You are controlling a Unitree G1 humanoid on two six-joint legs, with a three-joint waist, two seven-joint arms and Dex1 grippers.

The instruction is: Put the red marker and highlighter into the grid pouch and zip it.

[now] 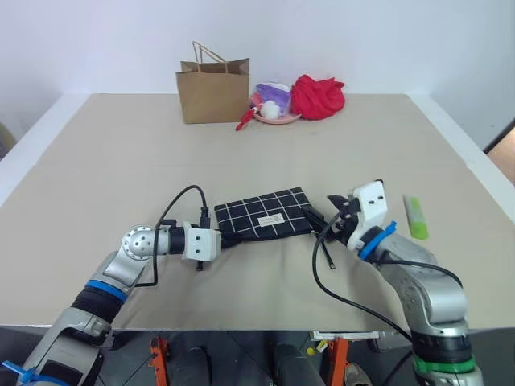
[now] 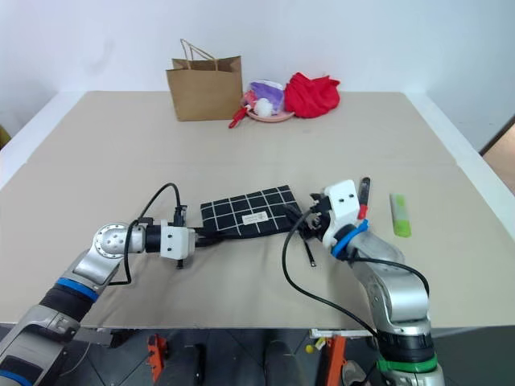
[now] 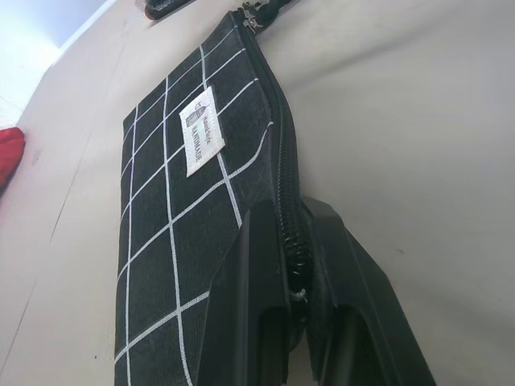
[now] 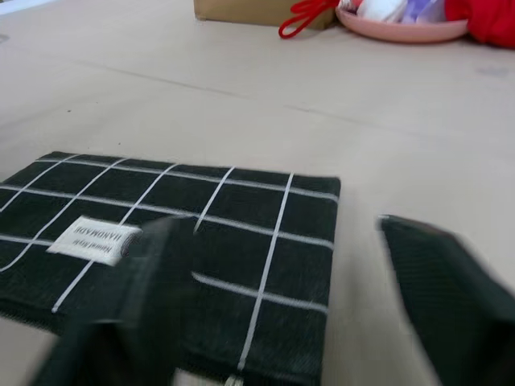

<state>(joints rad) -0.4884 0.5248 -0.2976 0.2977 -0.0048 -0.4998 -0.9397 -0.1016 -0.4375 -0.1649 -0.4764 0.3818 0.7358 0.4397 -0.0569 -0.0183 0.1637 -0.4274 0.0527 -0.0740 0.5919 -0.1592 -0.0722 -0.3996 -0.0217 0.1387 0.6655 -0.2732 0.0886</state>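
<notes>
Nearest the robot, the left gripper [image 3: 296,322] has its two black fingers pressed together on the zipper edge at one end of the grid pouch [image 1: 261,212], pinning that corner where the pouch lies flat on the table [image 1: 96,161]. At the pouch's other end the right gripper [image 4: 273,305] hangs with its fingers spread apart and nothing between them, just off the end where the zipper's pull cord [image 1: 315,217] trails onto the table. The zipper looks closed along the stretch seen from the left wrist, so the step in hand appears to be getting the pouch open: one arm anchors it while the other is placed to work the pull. Neither pen is inside yet. The highlighter [image 1: 415,216] lies on the table out beyond the right gripper on the robot's right, well apart from the pouch, and the red marker [image 2: 364,197] lies close behind the right hand, between it and the highlighter. The next move likely calls for the open fingers to close on the pull cord or the slider and draw it along the pouch toward the left gripper, with the left grip holding firm so the fabric does not slide or bunch. Farther back, at the far edge of the table, stand a brown paper bag [image 1: 213,88], a pink dish [image 1: 273,108] holding small items, and a red cloth [image 1: 317,96], none of which matter here.
</notes>
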